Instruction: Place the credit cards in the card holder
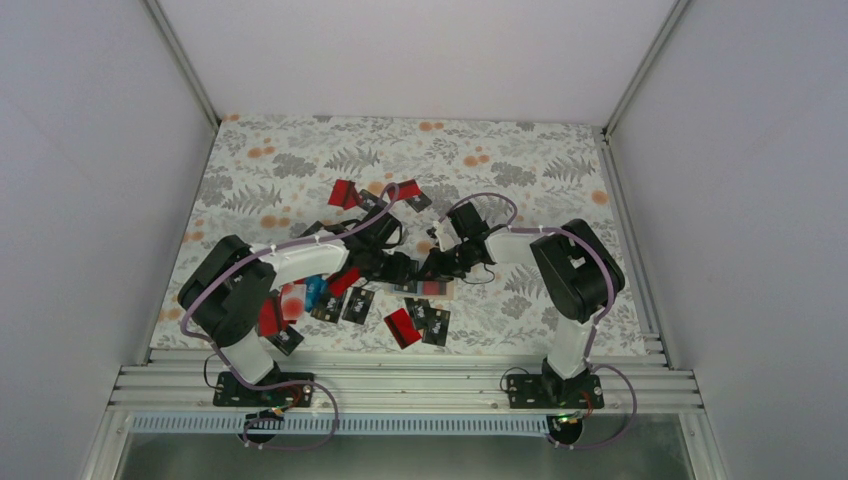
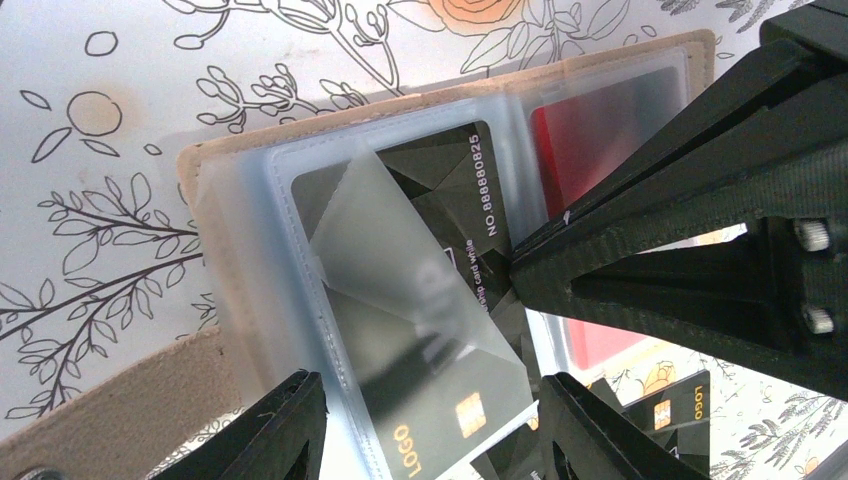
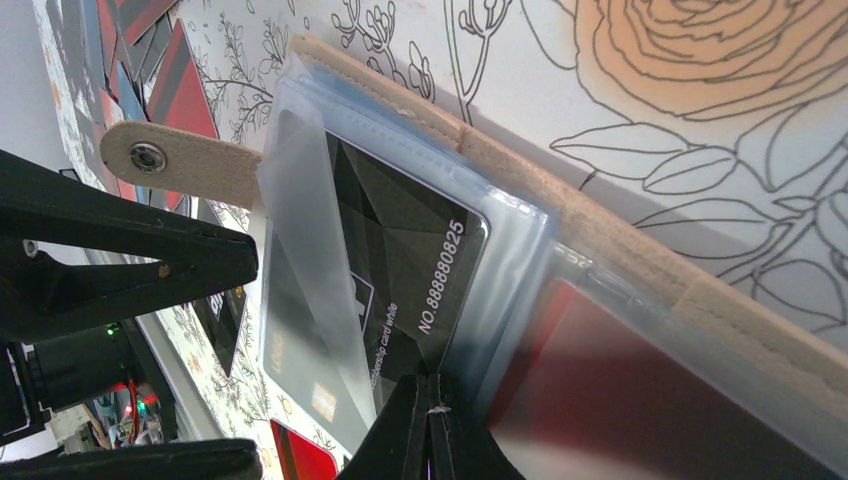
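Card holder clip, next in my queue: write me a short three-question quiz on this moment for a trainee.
1. True or false: the card holder lies open on the table.
2. The pocket next to the black card holds a card that is: A red, B blue, C green.
3. Which one is shut, the left gripper or the right gripper?
Key: 1 true; 2 A, the red card; 3 the right gripper.
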`<state>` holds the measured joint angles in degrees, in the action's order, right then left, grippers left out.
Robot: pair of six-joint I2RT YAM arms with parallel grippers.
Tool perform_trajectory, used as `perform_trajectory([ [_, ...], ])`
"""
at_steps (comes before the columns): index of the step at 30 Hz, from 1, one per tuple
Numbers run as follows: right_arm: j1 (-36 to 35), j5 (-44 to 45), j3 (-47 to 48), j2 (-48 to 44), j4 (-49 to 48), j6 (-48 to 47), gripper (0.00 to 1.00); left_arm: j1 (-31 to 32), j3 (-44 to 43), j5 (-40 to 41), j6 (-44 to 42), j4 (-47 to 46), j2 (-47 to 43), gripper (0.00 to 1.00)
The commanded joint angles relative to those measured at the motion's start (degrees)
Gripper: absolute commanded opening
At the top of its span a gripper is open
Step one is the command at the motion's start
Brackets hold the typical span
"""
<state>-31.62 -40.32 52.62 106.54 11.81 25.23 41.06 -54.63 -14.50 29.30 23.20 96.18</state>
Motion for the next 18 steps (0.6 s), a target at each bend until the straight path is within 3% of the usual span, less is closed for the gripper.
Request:
perform_trajectory([
  [1,-1.0,2.2,-0.2,1.9,0.7,-1.1,0.04,0.3,-0.1,-1.9,0.4,-1.3,1.3,0.55],
  [18,-1.0,1.9,-0.2,2.1,0.6,-1.2,0.04,0.4,-0.1,0.4,1.6,-0.1,1.5,0.55],
])
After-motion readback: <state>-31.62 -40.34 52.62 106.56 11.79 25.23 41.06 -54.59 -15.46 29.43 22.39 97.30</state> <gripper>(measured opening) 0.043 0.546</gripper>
